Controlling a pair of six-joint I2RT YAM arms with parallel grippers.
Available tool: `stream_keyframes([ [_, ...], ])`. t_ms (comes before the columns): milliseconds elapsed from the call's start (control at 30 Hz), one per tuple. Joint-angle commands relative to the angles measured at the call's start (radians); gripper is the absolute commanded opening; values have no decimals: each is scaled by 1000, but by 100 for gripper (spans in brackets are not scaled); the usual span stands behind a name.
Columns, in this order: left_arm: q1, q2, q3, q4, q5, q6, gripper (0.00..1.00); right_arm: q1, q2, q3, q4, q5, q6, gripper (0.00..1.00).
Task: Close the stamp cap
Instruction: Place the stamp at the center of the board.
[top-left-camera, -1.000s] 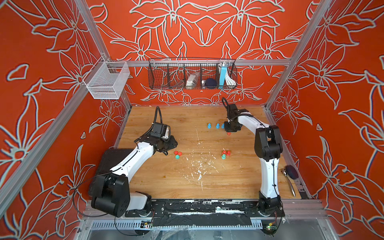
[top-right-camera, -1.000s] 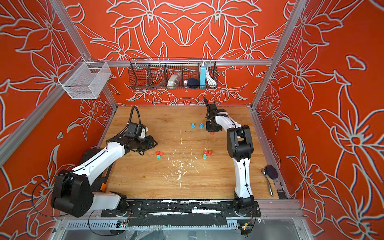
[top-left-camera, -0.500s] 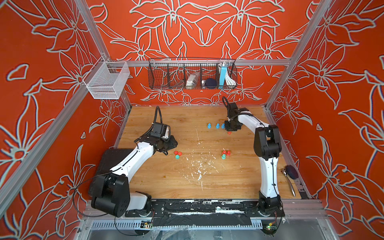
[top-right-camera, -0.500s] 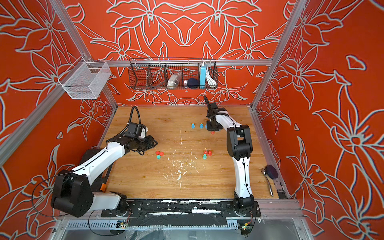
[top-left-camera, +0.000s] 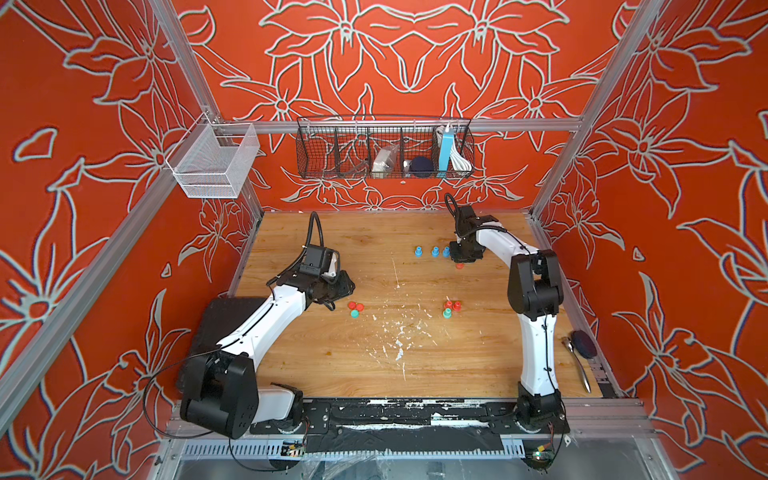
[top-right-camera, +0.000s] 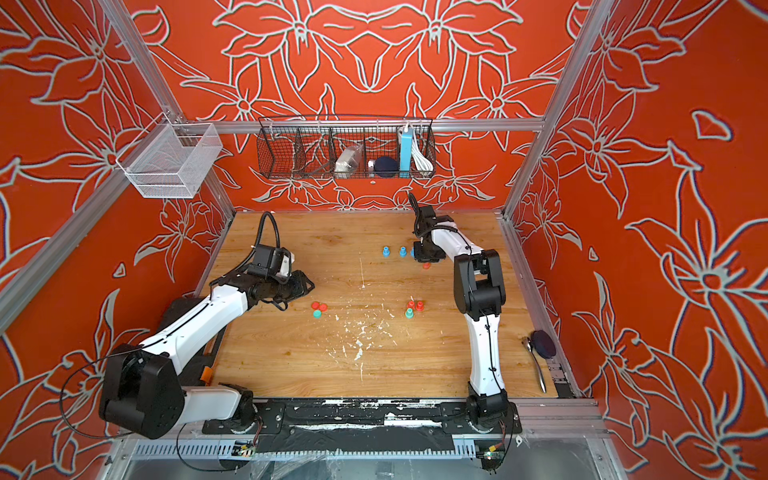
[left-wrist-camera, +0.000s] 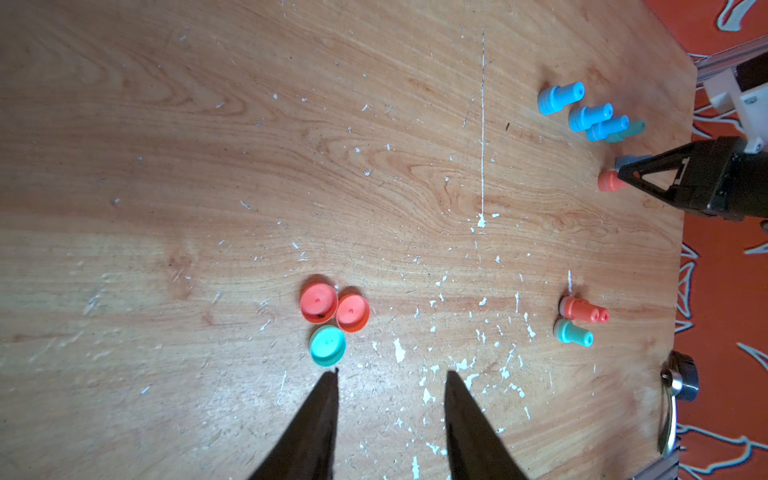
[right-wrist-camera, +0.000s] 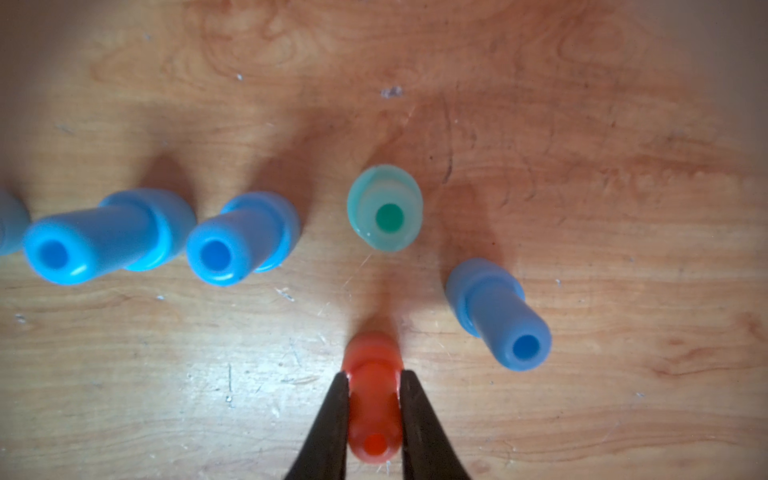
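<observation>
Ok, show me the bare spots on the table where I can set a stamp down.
Free: the front strip of the table between the loose caps and the front rail; the back left corner behind the left arm. Crowded: around the blue stamps, where the right gripper pinches a red stamp.

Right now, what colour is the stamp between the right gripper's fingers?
The stamp is orange-red; it shows best in the right wrist view.

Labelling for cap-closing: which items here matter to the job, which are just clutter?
Job: right gripper, shut on red stamp; left gripper, open; loose red caps and teal cap.
Lying about: spoon, dark round object, wire basket, mesh basket.
</observation>
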Motion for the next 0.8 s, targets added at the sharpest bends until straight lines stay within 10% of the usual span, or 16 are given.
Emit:
stream_keyframes([
  [0, 8, -24, -8, -17, -8, 4, 43, -8, -18, 7, -65, 33, -8, 25],
  [767, 8, -74, 14, -86, -28, 36, 43, -1, -132, -13, -91, 24, -12, 39],
])
